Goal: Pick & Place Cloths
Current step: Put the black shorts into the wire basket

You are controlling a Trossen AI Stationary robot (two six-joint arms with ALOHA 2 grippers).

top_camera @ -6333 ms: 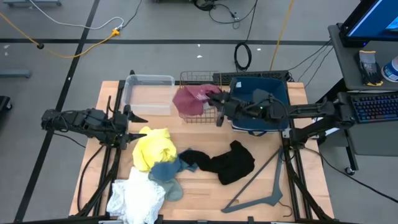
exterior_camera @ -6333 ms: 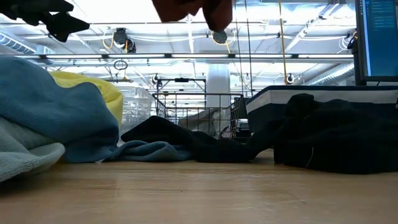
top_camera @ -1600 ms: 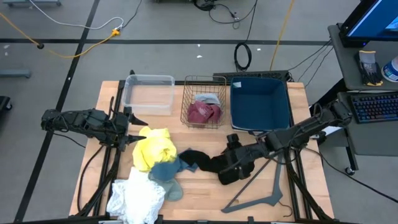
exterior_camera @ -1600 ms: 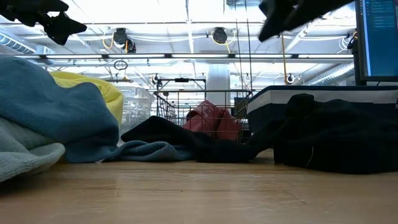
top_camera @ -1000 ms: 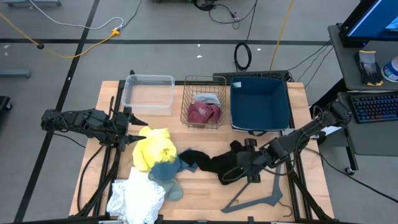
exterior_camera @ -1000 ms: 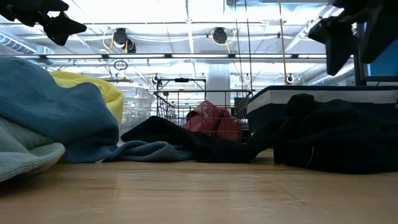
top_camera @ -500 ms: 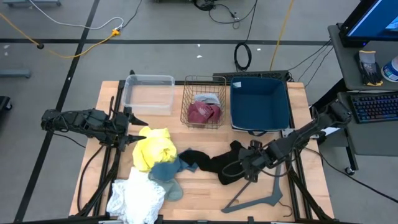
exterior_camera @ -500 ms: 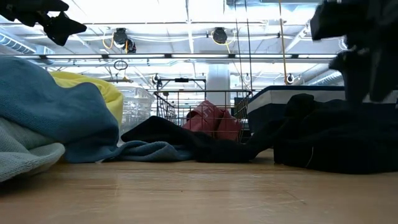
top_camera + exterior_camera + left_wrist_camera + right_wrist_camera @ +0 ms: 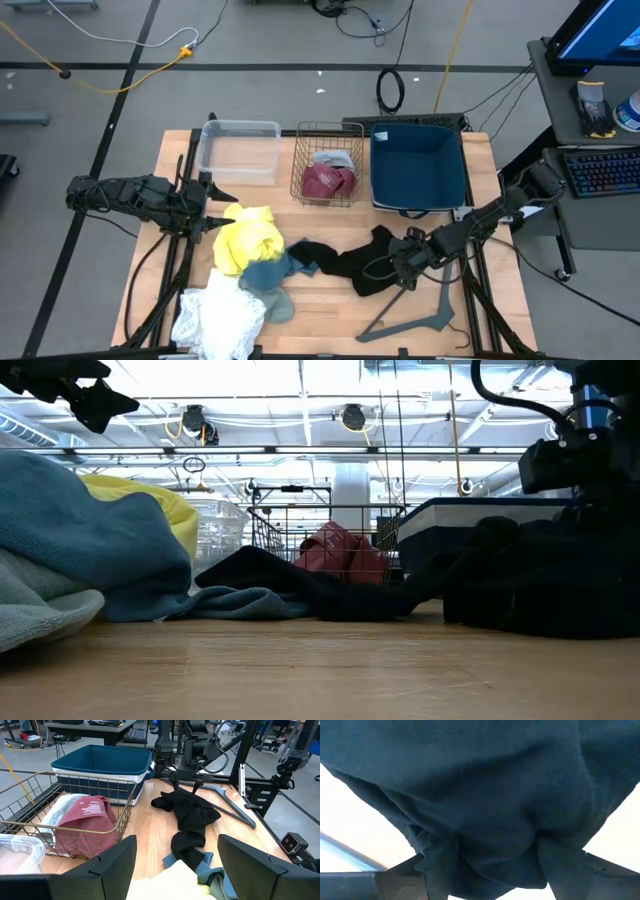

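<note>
The right hand (image 9: 388, 268) is down on the black cloth (image 9: 372, 262), which lies on the table (image 9: 330, 310) toward five o'clock from its centre. In the right wrist view both fingers (image 9: 440, 865) stand spread with dark fabric bulging between them, pressed into the cloth but not pinched on it, as far as that close view lets one judge.

The left hand (image 9: 207, 190) hangs above the table's nine o'clock edge, fingers apart and holding nothing, just beside the yellow cloth (image 9: 248, 238). Below the yellow one, toward seven o'clock, a teal-blue cloth (image 9: 266, 280) touches it, and a white cloth (image 9: 215, 318) reaches the near edge.

At twelve o'clock stands a wire basket (image 9: 327, 135) with the maroon-pink cloth (image 9: 328, 182) inside (a pale grey piece lies beside it in the same basket). A clear plastic bin (image 9: 238, 148) is at eleven o'clock, a dark blue bin (image 9: 418, 165) at one. A grey hanger (image 9: 425, 300) lies near the black cloth, toward the table's five o'clock corner.
</note>
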